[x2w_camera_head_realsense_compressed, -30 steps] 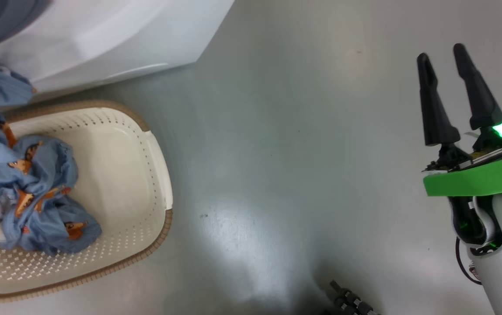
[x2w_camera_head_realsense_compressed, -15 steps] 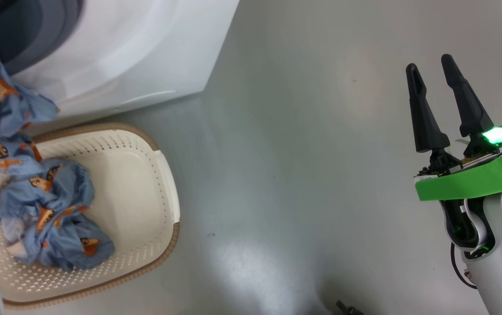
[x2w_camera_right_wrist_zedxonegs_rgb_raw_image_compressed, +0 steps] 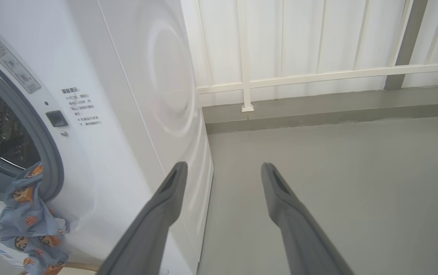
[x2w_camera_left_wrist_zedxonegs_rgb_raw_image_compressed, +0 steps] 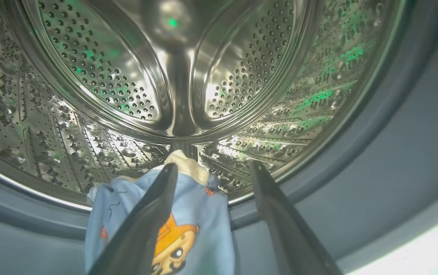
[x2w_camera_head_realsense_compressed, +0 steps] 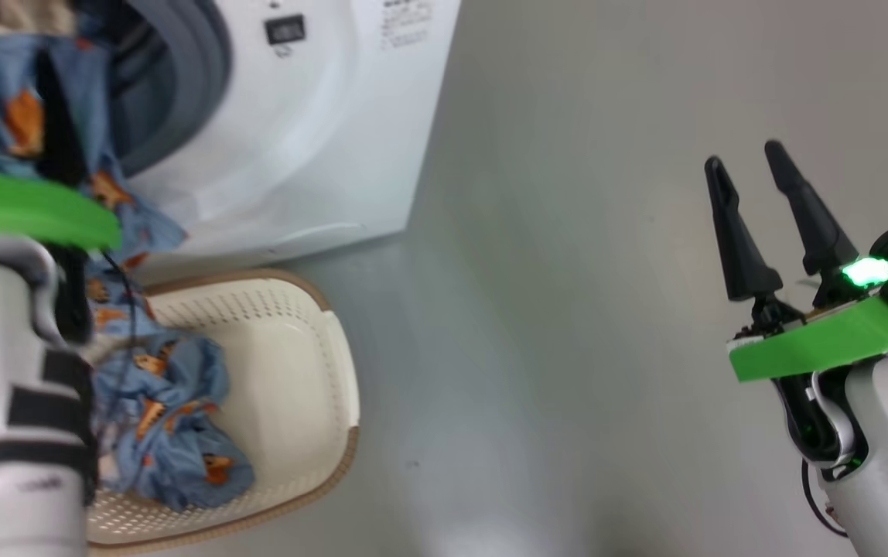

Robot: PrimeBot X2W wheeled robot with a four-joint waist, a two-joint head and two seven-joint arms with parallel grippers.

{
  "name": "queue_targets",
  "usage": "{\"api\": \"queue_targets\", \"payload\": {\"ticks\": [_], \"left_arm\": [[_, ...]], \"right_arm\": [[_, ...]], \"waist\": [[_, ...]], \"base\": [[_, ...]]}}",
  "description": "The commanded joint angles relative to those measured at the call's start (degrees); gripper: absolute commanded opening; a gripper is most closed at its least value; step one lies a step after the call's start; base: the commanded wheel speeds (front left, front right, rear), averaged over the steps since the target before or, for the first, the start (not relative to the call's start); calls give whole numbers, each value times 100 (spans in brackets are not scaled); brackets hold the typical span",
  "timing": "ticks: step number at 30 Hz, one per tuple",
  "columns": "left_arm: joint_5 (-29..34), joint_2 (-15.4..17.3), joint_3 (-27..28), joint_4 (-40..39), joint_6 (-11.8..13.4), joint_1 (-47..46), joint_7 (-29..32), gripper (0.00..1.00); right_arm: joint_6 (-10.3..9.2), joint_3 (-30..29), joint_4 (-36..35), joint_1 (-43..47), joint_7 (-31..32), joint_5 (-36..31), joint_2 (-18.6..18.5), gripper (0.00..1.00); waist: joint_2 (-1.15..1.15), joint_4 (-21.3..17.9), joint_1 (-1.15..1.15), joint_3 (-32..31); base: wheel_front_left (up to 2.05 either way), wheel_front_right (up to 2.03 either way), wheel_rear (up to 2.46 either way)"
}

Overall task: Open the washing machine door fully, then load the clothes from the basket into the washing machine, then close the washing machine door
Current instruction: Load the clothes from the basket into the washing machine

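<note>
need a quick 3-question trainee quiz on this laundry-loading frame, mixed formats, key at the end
1. True or false: the left gripper is clamped shut on the hanging garment.
2. The hanging garment is: A) wholly inside the steel drum; B) draped over the rubber ring at the steel drum's mouth, hanging down outside; C) lying in the basket.
3. How many garment bundles lie in the basket?

Key: 1 false, its fingers stand apart; 2 B; 3 one, a blue printed bundle.
</note>
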Motion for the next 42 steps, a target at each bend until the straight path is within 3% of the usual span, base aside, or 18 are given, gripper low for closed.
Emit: {"api": "queue_targets", "payload": {"ticks": [1, 16, 31, 42], "left_arm": [[1, 184, 88, -258, -33, 269, -30, 100], [-172, -67, -37, -1389, -37, 2230, -31, 100], [225, -331, 211, -2582, 0, 4039, -31, 100], [339, -478, 301, -3077, -8, 4512, -31, 100]], "right_arm": [[25, 126, -76, 173, -29, 41, -105, 100], [25, 213, 258, 639, -29, 80, -132, 100], [25, 238, 434, 1232, -29, 59, -55, 100], [25, 104, 413, 1409, -29, -25, -45, 100]], "waist": [[0, 375, 1, -452], [0, 930, 1, -1652], [0, 1101, 1, -2573], [0, 1191, 1, -2619]], "base": [[0, 0, 0], [0, 0, 0], [0, 0, 0], [0, 0, 0]]}}
